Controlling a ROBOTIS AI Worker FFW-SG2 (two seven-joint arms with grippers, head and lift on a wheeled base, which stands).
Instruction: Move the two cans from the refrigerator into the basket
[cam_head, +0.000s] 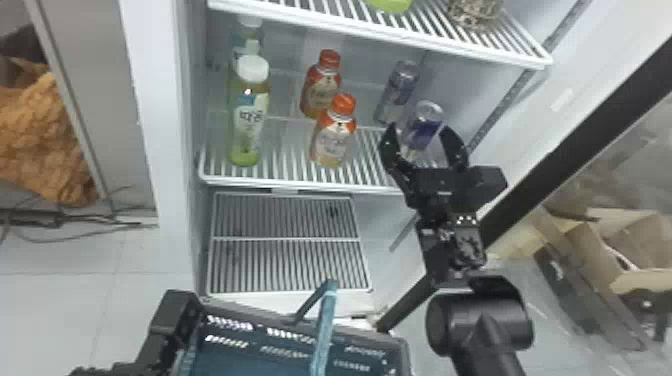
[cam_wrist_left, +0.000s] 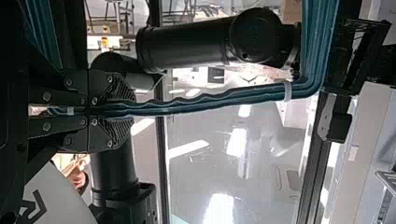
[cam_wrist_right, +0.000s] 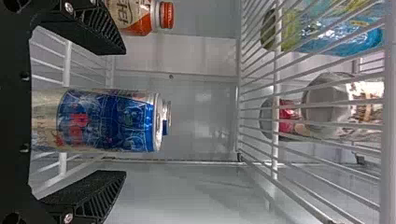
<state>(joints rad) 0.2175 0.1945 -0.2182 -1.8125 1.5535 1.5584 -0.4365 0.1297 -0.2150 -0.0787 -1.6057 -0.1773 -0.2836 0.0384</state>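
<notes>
Our right pincer (cam_head: 417, 131) stands wide open around the front blue-and-silver can (cam_wrist_right: 107, 121), its fingers apart from it, holding nothing. The second can (cam_head: 398, 89) stands just behind, on the same wire shelf (cam_head: 295, 183) of the refrigerator (cam_head: 162, 150). Our left pincer (cam_head: 175, 311) is closed on the basket (cam_head: 372, 340). Two orange-capped bottles (cam_head: 334, 139) stand beside the cans.

Right end effector (cam_head: 418, 132) points up, fingers apart, right of centre; left end effector (cam_wrist_left: 132, 110) clamped, left of frame.
</notes>
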